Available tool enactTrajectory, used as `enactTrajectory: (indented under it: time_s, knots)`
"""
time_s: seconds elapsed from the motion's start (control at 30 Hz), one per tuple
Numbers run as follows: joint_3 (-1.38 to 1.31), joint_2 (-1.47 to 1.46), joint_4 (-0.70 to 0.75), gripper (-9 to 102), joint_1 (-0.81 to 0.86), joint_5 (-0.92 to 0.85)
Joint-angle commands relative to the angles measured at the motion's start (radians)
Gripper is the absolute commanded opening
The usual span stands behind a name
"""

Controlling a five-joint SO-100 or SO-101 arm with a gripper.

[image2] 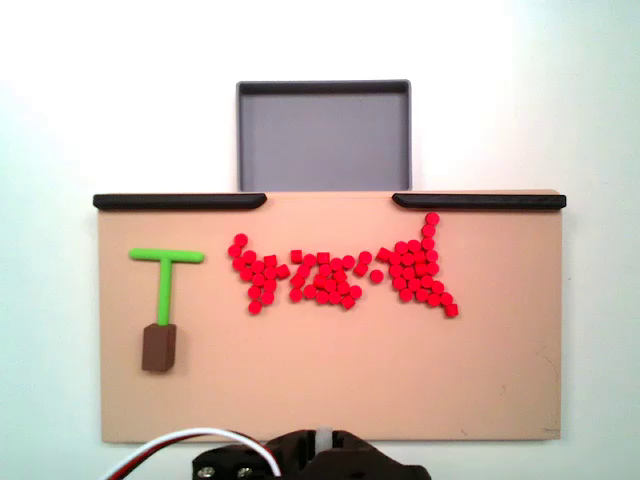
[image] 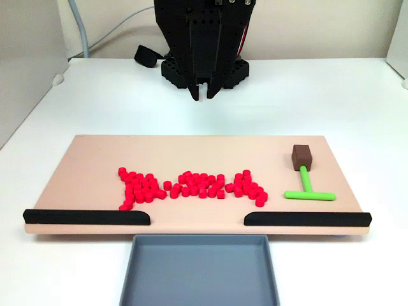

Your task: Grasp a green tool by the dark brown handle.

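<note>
Grey tray [image: 199,271] bare; green tool [image: 306,185] on board [image: 191,148]; gripper [image: 204,95] closed.

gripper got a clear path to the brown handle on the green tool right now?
Probably yes. The dark brown handle lies in the open on the board, apart from the red cubes, on the side nearer the gripper. Nothing stands between them.
</note>
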Motion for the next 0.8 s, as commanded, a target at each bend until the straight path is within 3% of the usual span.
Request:
enactTrajectory:
  time_s: [0.0,0.77]
  knots:
    - [-0.026,0.014,0.005,0,0.009,0.003]
    - [-0.031,-0.026,0.005,0,0.009,0.064]
